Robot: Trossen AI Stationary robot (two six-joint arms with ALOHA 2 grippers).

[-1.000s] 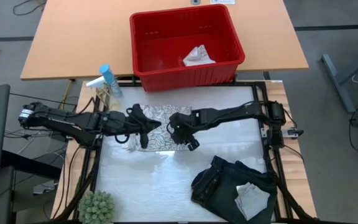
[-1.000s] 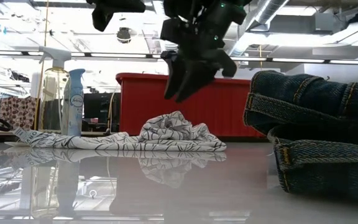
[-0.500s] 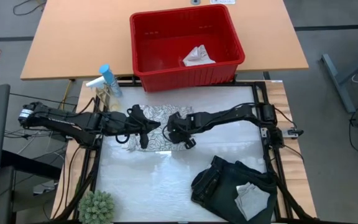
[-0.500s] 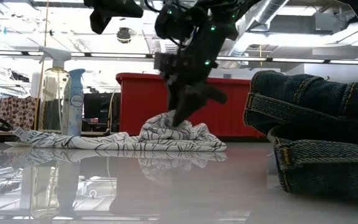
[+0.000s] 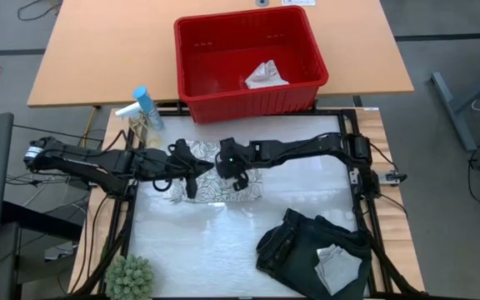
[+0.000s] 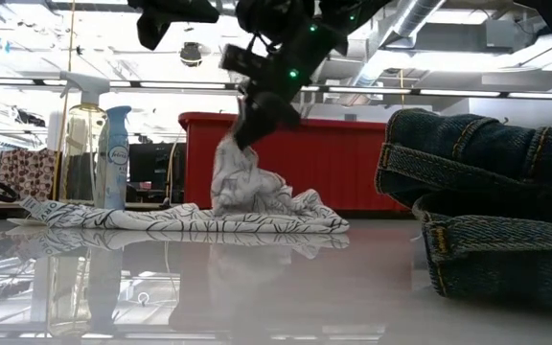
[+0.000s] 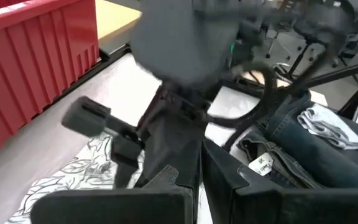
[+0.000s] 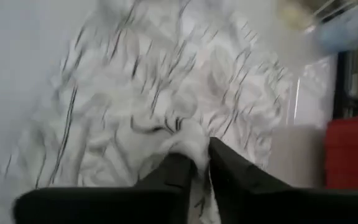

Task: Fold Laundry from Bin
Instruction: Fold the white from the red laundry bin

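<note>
I have the right gripper point(image 6: 242, 134) pinched on a peak of the thin, leaf-patterned cloth point(image 5: 215, 179) at mid-table, near the red bin point(image 5: 248, 58). I'd carry that fold across in a low arc so the limp fabric lands flat, not bunched. The left gripper point(image 5: 192, 185), fingers together, hangs well above the cloth's left part; stiff, folded denim point(image 5: 307, 250) lies near right.

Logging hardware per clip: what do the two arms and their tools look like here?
Both arms are dark, near-black jointed links, with black cables along the left arm and the right arm. Each ends in a tool with two flat, blocky black fingers. The right tool carries small green indicator lights on its wrist housing. The left tool looks the same build.
</note>
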